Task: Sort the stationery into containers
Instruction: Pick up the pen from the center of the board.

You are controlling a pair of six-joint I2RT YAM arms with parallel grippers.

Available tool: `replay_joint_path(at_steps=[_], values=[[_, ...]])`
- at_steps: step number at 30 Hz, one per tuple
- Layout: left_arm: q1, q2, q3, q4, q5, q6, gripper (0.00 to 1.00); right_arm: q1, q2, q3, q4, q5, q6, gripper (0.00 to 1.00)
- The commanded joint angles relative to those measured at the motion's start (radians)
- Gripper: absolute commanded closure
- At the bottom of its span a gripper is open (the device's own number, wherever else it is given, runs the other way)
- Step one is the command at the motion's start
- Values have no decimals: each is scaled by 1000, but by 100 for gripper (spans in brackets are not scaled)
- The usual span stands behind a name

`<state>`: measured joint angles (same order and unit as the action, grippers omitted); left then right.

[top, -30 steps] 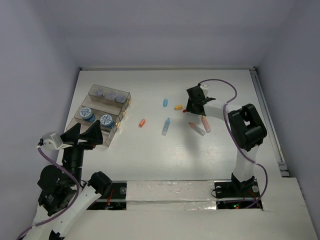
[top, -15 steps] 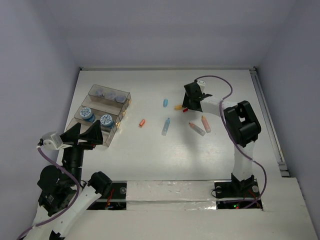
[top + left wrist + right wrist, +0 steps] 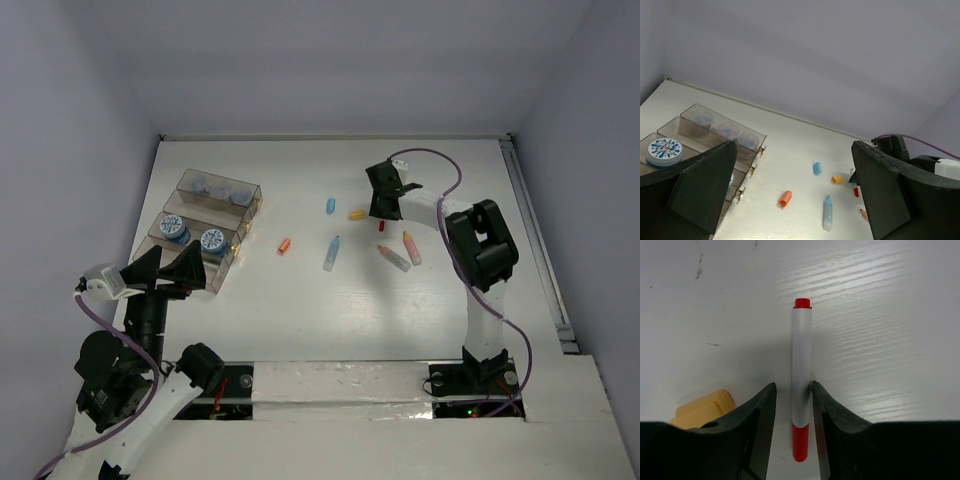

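Two fingers (image 3: 760, 415) of the right gripper (image 3: 794, 395) are flanking the red-capped pen (image 3: 801, 355), which is lying on the table (image 3: 880, 315) at the centre of the wrist frame. One finger is touching the pen and the other is showing a clear gap of table, so it is not clamping. Left gripper (image 3: 165, 266) is hanging wide open at lower left of the top view, just beside the clear containers (image 3: 256, 200) that are holding blue-topped tubs (image 3: 211, 239).

arms (image 3: 487, 318): white links, black joints | cables (image 3: 920, 139): purple | fingers (image 3: 755, 425): black, wedge-shaped
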<state>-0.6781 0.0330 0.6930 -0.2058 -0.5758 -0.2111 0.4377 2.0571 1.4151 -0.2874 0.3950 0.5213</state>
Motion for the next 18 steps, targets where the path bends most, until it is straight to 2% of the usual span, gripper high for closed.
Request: replay_joint_path(at_steps=[1,2,3,5,6,7,10,13,14,18], values=[[6,-1,-3,48,11,9,1,-4,34,48,-50,5,-23,59],[6,-2,-4,48,11,10,1,-4,35,50,-49,-5,-24,64],[6,-2,-4,49,10,10,1,-4,37,50,-45,-7,-26,75],[6,-2,-4,51,11,10,1,-4,35,51,-41,-8,-29,88],[6,-1,-4,49,11,9,1,-4,32,53,-39,-2,-32,97],[6,-1,-3,48,11,9,1,-4,19,53,-35,10,-40,100],[6,-5,-4,48,10,9,1,-4,-29,38,5,65,-102,100],[6,-5,-6,54,13,10,1,-4,-150,9,88,30,-193,100],[6,-1,-4,52,19,10,1,-4,-225,-4,137,-4,-223,100],[6,5,-3,51,22,7,1,54,-348,-53,261,-322,-239,100]])
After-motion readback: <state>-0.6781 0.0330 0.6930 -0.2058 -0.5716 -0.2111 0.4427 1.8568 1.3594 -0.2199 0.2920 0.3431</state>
